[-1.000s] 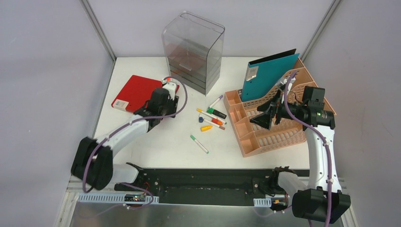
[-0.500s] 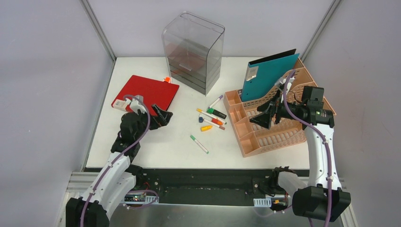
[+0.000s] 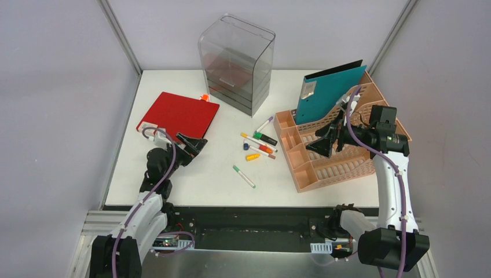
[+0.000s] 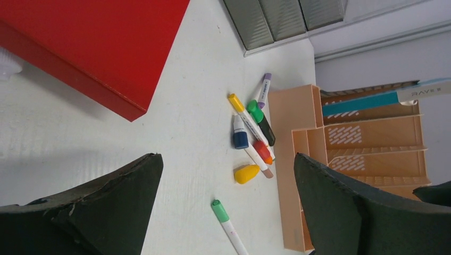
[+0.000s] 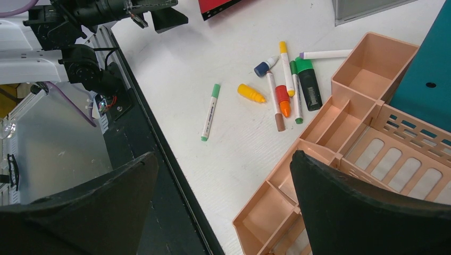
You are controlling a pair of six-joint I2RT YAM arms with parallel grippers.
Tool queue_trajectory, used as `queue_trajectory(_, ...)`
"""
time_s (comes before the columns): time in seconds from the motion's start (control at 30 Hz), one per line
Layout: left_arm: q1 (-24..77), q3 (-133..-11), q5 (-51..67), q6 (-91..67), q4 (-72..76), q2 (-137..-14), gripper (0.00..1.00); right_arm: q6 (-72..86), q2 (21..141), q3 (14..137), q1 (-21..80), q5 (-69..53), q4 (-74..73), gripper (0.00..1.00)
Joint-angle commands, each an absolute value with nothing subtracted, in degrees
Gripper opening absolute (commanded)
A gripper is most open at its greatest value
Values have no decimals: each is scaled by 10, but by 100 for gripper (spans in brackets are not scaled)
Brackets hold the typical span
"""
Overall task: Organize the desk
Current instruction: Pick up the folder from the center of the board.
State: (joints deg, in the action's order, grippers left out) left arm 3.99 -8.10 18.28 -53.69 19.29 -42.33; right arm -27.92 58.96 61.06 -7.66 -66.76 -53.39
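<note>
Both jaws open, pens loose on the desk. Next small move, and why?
Probably reach the left gripper to the near edge of the red binder, to grip it: it lies on the desk close by, and that gripper's jaws stand open and empty.

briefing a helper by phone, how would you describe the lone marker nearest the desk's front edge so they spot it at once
On the white desk, look left of the peach file rack, where a heap of markers lies. Nearer the front edge, the green-capped marker lies alone: white barrel, green cap, touching no other pen.
</note>
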Motion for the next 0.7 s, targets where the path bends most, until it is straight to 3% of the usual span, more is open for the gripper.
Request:
queue_trajectory(0.0, 26, -55, 163, -578, 258, -434, 98, -285, 587, 613, -76, -671, -516, 99)
queue_trajectory(0.67, 17, -32, 87, -625, 425, -589, 99, -285, 587, 613, -79, -673, -516, 99)
